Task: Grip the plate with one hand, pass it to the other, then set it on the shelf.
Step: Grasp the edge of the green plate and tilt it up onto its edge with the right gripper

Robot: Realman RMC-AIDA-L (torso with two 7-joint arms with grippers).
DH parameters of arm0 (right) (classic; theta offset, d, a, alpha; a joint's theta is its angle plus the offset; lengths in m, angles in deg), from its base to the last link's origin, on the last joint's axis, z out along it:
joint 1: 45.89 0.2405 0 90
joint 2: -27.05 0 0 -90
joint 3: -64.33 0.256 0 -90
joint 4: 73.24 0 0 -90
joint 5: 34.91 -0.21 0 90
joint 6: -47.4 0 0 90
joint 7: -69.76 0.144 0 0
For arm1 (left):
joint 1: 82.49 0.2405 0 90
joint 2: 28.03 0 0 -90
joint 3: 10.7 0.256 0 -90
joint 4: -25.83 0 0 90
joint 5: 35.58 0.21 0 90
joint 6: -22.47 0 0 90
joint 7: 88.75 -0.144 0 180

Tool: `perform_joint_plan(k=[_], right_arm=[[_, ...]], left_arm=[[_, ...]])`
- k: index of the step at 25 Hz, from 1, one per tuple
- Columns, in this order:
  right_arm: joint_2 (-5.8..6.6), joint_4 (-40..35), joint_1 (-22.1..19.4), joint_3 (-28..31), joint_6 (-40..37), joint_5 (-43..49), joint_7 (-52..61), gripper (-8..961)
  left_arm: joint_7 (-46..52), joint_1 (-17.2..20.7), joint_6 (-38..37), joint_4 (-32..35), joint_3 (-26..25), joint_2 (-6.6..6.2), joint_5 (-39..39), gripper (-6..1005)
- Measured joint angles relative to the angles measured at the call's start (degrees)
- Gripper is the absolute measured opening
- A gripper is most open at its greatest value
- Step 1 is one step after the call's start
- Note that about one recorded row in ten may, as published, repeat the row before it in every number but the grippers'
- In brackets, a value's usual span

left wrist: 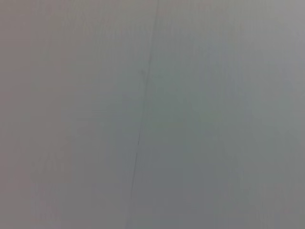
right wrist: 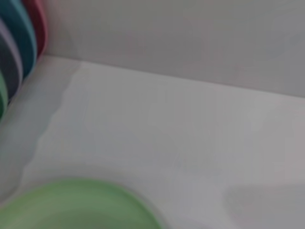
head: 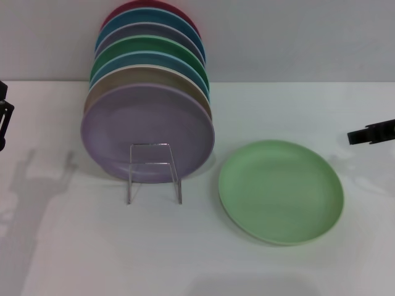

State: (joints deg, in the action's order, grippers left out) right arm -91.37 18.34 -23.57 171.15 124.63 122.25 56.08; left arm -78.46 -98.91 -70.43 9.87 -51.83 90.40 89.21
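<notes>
Left gripper, right gripper cut by edges; rear plates overlapped

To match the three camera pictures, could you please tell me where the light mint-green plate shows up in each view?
Head view: the mint-green plate lies flat on the white table, beside the rack of standing plates, towards the right gripper.
Left wrist view: not in it; only a plain grey surface shows.
Right wrist view: the plate's rim shows in the lower left of the picture.
Shared landmark: the standing plates, whose edges also show in the right wrist view.
</notes>
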Motion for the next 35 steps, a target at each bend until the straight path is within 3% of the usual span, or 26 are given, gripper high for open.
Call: perform_joint_plan(k=[14, 35], right_arm=[[1.35, -14.84, 7.83, 3.87, 3.45, -2.3, -1.39, 630], [0.89, -27.3, 11.59, 7.81, -1.38, -5.05, -5.2, 629]], left_arm=[[0.0, 0.41, 0.01, 0.01, 0.01, 0.14, -0.07, 804], [-0.01, -0.08, 0.33, 0.22, 0.01, 0.13, -0.06, 804]])
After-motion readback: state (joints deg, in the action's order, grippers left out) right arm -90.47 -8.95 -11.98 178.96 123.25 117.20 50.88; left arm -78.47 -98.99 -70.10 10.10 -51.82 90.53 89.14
